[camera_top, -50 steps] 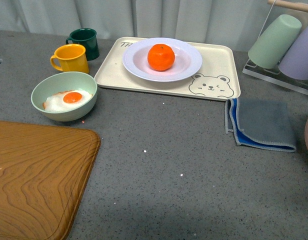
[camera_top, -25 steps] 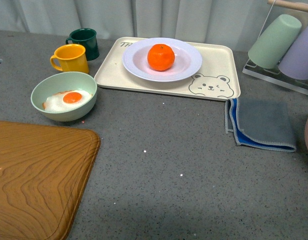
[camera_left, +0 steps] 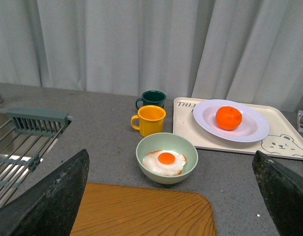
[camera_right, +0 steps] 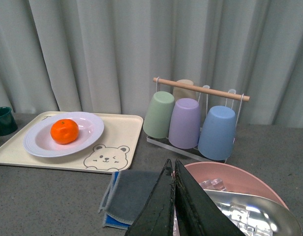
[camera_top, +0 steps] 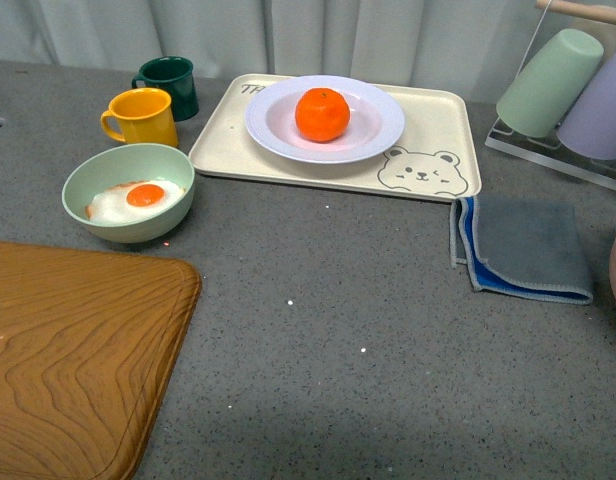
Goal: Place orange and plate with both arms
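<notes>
The orange (camera_top: 322, 114) sits in the middle of the white plate (camera_top: 380, 135), which rests on a cream tray with a bear drawing (camera_top: 428, 150) at the back of the counter. The left wrist view shows the orange (camera_left: 228, 118) on the plate (camera_left: 255, 131) far off, past my left gripper (camera_left: 173, 196), whose dark fingers (camera_left: 58, 199) stand wide open and hold nothing. From the right wrist view the orange (camera_right: 64, 131) and plate (camera_right: 90, 133) lie well beyond my right gripper (camera_right: 173, 164), shut and holding nothing. Neither arm shows in the front view.
A pale green bowl with a fried egg (camera_top: 128, 192), a yellow mug (camera_top: 141, 117) and a dark green mug (camera_top: 169, 86) stand left of the tray. A wooden board (camera_top: 73, 350) fills the near left. A folded grey-blue cloth (camera_top: 523, 248), a cup rack (camera_right: 191, 118) and a pink bowl (camera_right: 240, 182) are on the right.
</notes>
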`<state>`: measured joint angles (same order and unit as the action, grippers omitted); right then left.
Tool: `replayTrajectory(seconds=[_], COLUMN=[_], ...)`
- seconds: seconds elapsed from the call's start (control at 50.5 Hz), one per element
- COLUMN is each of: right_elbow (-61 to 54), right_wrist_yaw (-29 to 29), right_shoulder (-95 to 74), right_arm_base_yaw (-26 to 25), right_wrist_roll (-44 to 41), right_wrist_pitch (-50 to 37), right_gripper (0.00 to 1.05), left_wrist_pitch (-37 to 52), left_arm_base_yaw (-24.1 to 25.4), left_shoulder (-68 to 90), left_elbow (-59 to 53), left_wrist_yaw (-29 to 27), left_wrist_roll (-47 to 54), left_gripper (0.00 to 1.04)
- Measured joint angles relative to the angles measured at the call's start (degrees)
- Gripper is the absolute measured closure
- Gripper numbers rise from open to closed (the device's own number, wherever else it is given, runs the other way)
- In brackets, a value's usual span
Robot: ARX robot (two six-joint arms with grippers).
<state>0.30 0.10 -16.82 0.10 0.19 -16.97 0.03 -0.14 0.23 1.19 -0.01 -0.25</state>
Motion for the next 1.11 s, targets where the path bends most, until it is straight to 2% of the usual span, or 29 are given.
replayTrajectory(seconds=[0.475, 0.574, 0.752, 0.931, 1.109], right_elbow=[0.0, 0.02, 0.02, 0.02, 0.02], right_wrist_yaw=[-0.02, -0.04, -0.07, -0.07, -0.07], right_shoulder=[7.48, 14.58, 16.52, 16.57, 16.57], right_arm_base_yaw=[0.0, 0.0, 0.0, 0.0, 0.0], right_wrist_roll=[-0.02, 0.0, -0.04, -0.09, -0.09], right_wrist_pitch=[7.45, 16.37, 16.87, 16.9, 16.9], right_gripper=[1.04, 1.04, 1.03, 0.64, 0.35], left_wrist_pitch=[0.0, 0.0, 0.0, 0.0, 0.0], left_arm_base_yaw=[0.0, 0.0, 0.0, 0.0, 0.0], left_shoulder=[0.0, 0.0, -0.02, -0.02, -0.02], left_elbow=[0.0, 0.0, 0.0, 0.0, 0.0], left_wrist_yaw=[0.0, -0.02, 0.0, 0.0, 0.0], left_wrist_roll=[-0.02, -0.02, -0.02, 0.0, 0.0], left_gripper=[0.07, 0.07, 0.07, 0.07, 0.07])
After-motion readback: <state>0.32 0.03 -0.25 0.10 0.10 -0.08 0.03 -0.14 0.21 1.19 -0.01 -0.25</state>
